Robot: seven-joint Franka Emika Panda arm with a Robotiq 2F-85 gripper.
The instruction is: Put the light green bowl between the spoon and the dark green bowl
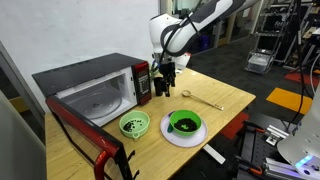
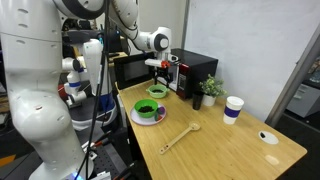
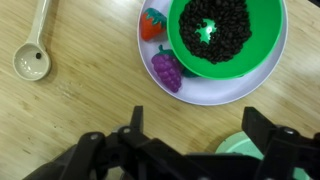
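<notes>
The light green bowl [image 1: 134, 124] sits on the wooden table in front of the open microwave; it also shows in the other exterior view [image 2: 157, 91], and its edge shows at the bottom of the wrist view [image 3: 250, 150]. The dark green bowl [image 1: 184, 124] [image 2: 148, 109] [image 3: 225, 35] stands on a white plate [image 3: 255, 88]. The pale spoon [image 1: 205, 98] [image 2: 180, 136] [image 3: 30, 55] lies beyond the plate. My gripper [image 1: 165, 86] [image 2: 159, 72] [image 3: 197, 125] is open and empty, hovering above the table near the light green bowl.
A microwave [image 1: 95, 90] with its red door [image 1: 85, 135] open stands at the table's end. A toy strawberry [image 3: 152, 22] and toy grapes [image 3: 166, 68] lie on the plate. A potted plant [image 2: 210, 90] and a cup [image 2: 233, 108] are also on the table.
</notes>
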